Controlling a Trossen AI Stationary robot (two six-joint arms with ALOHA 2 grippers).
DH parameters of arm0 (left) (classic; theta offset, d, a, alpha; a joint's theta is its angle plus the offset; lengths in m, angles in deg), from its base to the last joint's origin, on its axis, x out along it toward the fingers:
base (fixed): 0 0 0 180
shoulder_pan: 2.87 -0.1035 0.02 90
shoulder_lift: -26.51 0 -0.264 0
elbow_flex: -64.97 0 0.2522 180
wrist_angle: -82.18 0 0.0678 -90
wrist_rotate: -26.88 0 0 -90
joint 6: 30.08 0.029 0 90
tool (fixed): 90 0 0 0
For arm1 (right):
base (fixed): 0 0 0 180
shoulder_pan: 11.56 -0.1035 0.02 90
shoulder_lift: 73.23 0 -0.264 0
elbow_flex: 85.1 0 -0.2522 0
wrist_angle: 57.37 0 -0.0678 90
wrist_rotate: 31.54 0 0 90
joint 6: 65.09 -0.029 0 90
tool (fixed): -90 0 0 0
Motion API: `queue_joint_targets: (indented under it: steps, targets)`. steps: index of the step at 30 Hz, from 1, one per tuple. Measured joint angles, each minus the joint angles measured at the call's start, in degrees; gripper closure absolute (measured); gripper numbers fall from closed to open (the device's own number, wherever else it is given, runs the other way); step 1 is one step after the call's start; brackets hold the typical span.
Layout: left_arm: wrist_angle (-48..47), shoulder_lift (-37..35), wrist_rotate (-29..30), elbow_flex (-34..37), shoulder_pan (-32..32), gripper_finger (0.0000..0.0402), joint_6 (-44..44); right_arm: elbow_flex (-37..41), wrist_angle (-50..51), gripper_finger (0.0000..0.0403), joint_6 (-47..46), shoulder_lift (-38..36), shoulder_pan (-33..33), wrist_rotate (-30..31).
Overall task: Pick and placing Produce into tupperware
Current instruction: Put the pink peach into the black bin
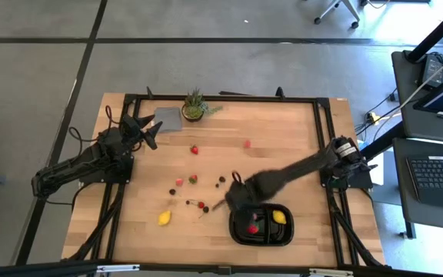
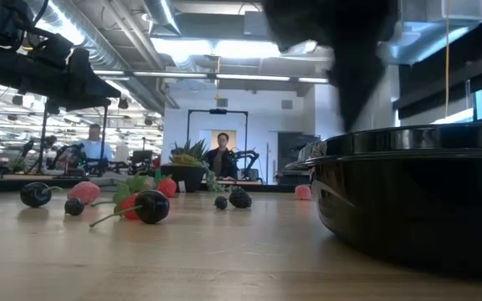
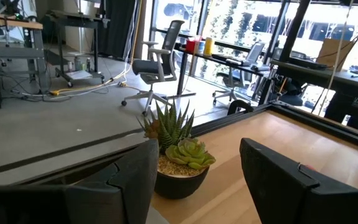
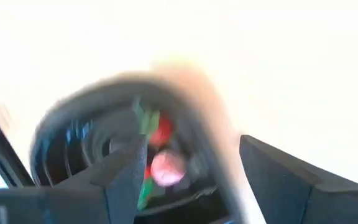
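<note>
My right pincer (image 1: 233,201): it hangs just over the far-left rim of the black tray (image 1: 241,235), because that is where fruit must be let go. In my wrist view the two fingers (image 4: 126,171) stand well apart with nothing between them, so I judge the hold is empty; the view is smeared, so I claim no more.

My left pincer (image 1: 151,132): parked at the far-left corner, fingers spread and holding nothing, facing the potted plant (image 3: 178,158). It waits there so as not to cross my working arm.

Tray: it sits at the near edge, right of centre, close under my right arm's reach. Inside lie a lemon (image 1: 280,218) on the right and a strawberry (image 1: 252,228) on the left, each in its own shallow part.

Fruit outside the tray: a lemon (image 1: 164,218) near-left, cherries (image 1: 203,205) just left of my right pincer, strawberries (image 1: 194,149) mid-table, a pink bit (image 1: 247,143) farther off. They are scattered apart, which leaves room to close on one at a time.

Cloth (image 1: 168,118): flat at the far-left beside the plant, not part of the job.

Judgement: the task is early; most pieces wait, and the cherries look the closest pick.
</note>
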Motion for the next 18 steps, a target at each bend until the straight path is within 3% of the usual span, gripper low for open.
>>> queue_joint_targets:
  steps: [8, 18]
  targets:
    - [0.0, 0.0, 0.0, 0.0, 0.0, 0.0182, 0.0, -7.5, 4.9, 0.0143, 11.2, 0.0, 13.4, 0.3]
    - [0.0, 0.0, 0.0, 0.0, 0.0, 0.0182, 0.0, -5.9, 7.1, 0.0143, 16.5, 0.0, 30.9, 0.7]
